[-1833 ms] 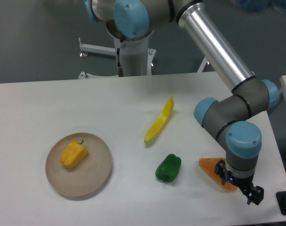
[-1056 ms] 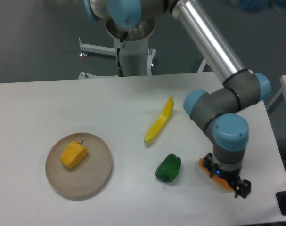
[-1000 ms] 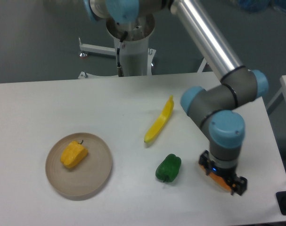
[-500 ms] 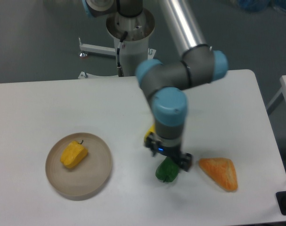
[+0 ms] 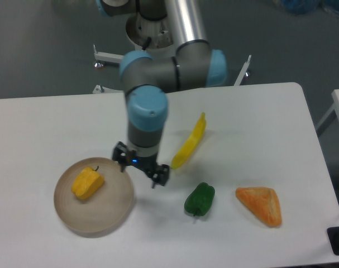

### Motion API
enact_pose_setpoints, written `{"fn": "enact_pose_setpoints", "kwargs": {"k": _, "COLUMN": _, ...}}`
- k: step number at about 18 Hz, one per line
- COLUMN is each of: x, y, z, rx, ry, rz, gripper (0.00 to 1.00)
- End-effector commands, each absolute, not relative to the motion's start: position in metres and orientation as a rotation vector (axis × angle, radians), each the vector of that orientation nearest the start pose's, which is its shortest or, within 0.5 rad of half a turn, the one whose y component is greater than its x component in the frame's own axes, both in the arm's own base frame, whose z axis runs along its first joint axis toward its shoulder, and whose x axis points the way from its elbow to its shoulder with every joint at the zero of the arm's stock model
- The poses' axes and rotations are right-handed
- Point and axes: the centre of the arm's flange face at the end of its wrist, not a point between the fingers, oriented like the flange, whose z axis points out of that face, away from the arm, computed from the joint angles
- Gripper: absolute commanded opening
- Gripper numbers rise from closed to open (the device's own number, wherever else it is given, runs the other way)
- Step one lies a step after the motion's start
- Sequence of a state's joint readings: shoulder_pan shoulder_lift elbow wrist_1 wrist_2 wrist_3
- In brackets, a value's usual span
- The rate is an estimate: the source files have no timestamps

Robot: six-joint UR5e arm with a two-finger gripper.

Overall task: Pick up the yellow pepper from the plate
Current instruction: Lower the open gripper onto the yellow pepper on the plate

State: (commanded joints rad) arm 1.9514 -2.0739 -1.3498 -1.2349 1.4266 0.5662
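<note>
The yellow pepper (image 5: 87, 182) sat on the left part of the plate (image 5: 110, 209), untouched. The end effector (image 5: 141, 170) hung over the plate's right rim, fingers spread, holding nothing. Green pepper (image 5: 200, 199) lay further right on the desk (image 5: 46, 123).

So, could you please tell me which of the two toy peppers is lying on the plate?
The yellow pepper is; it rests inside the beige plate at the left. The green pepper lies on the bare table, right of the gripper.

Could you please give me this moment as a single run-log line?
phase: approach | gripper: open, empty, at plate right rim | yellow pepper: on plate, not grasped | green pepper: on table, untouched
</note>
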Motion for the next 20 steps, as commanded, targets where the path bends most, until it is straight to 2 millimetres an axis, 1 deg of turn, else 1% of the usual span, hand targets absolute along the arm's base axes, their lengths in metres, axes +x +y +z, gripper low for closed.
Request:
{"fn": "enact_pose_setpoints", "kwargs": {"k": 1, "x": -0.107, "y": 0.693, "z": 0.329, "rx": -3.009, "ry": 0.291, "rz": -0.158, "gripper": 1.0}}
{"fn": "enact_pose_setpoints", "kwargs": {"k": 4, "x": -0.083, "y": 0.693, "z": 0.316, "rx": -2.998, "ry": 0.326, "rz": -0.146, "gripper": 1.0}}
{"fn": "enact_pose_setpoints", "kwargs": {"k": 8, "x": -0.058, "y": 0.692, "z": 0.301, "rx": -2.993, "ry": 0.352, "rz": -0.143, "gripper": 1.0}}
{"fn": "enact_pose_setpoints", "kwargs": {"k": 10, "x": -0.055, "y": 0.691, "z": 0.296, "rx": -2.998, "ry": 0.354, "rz": -0.147, "gripper": 1.0}}
{"fn": "enact_pose_setpoints", "kwargs": {"k": 12, "x": -0.044, "y": 0.692, "z": 0.294, "rx": -3.0, "ry": 0.379, "rz": -0.149, "gripper": 1.0}}
{"fn": "enact_pose_setpoints", "kwargs": {"k": 13, "x": -0.041, "y": 0.691, "z": 0.291, "rx": -3.001, "ry": 0.388, "rz": -0.15, "gripper": 1.0}}
{"fn": "enact_pose_setpoints", "kwargs": {"k": 16, "x": -0.04, "y": 0.692, "z": 0.287, "rx": -3.002, "ry": 0.4, "rz": -0.152, "gripper": 1.0}}
{"fn": "enact_pose_setpoints", "kwargs": {"k": 18, "x": -0.032, "y": 0.693, "z": 0.284, "rx": -2.998, "ry": 0.421, "rz": -0.152, "gripper": 1.0}}
{"fn": "enact_pose_setpoints", "kwargs": {"k": 20, "x": -0.032, "y": 0.694, "z": 0.28, "rx": -2.993, "ry": 0.421, "rz": -0.148, "gripper": 1.0}}
